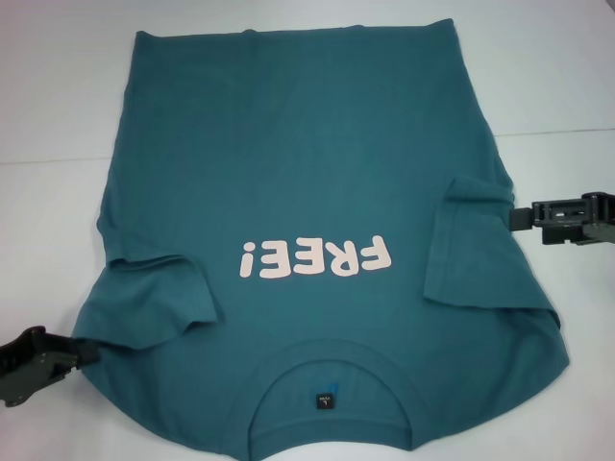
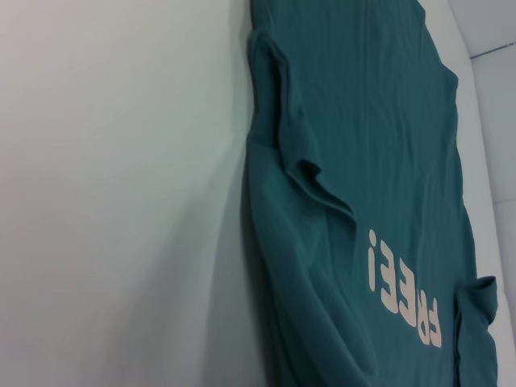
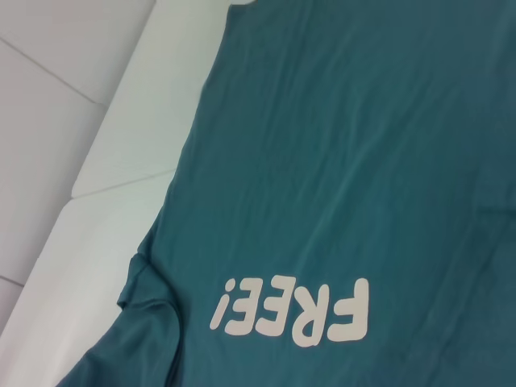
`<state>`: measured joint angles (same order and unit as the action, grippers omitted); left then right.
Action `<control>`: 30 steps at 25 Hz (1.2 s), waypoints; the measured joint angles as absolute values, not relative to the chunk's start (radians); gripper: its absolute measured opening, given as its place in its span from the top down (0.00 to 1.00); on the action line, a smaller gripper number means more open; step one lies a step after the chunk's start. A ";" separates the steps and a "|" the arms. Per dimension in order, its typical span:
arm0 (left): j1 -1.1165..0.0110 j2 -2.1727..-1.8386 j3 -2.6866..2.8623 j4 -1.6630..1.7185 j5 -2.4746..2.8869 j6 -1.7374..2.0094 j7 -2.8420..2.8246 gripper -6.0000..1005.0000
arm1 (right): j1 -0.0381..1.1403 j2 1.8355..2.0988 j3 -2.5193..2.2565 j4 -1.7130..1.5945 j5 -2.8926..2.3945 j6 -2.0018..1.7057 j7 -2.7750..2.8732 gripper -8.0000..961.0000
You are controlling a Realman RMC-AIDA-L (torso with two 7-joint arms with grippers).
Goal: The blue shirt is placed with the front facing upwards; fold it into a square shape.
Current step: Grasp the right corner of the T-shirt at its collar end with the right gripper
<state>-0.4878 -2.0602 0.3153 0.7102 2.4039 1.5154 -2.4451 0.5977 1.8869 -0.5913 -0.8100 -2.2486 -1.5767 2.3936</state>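
The blue shirt (image 1: 317,182) lies front up on a plain white bench (image 1: 58,115), collar nearest the robot, both sleeves folded inward. The left gripper (image 1: 85,353) sits at the shirt's left shoulder edge and the right gripper (image 1: 511,217) at its right sleeve; whether either pair of jaws is open or gripping cloth, I cannot tell.

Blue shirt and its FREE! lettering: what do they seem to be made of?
The blue shirt looks like soft matte knit fabric, probably cotton jersey: it creases and the sleeves fold limply. The FREE! lettering looks like a flat, opaque pale pink print on the cloth, with crisp edges; vinyl or ink, I cannot tell.
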 joint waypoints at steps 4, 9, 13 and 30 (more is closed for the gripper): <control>-0.488 -2.060 0.316 0.710 2.404 1.514 -2.445 0.98 | 0.606 1.890 -0.595 -0.806 -2.254 -1.581 2.361 0.03; -0.489 -2.060 0.316 0.711 2.404 1.516 -2.445 0.98 | 0.610 1.880 -0.591 -0.806 -2.255 -1.610 2.368 0.03; -0.491 -2.059 0.316 0.710 2.404 1.517 -2.445 0.98 | 0.605 1.868 -0.580 -0.815 -2.254 -1.631 2.385 0.03; -0.506 -2.055 0.316 0.710 2.408 1.514 -2.445 0.97 | 0.605 1.809 -0.586 -0.818 -2.466 -1.749 2.500 0.04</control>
<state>-0.5061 -2.0553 0.3159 0.7101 2.4080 1.5142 -2.4451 0.6047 1.8085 -0.5856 -0.8177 -2.4659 -1.7493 2.5004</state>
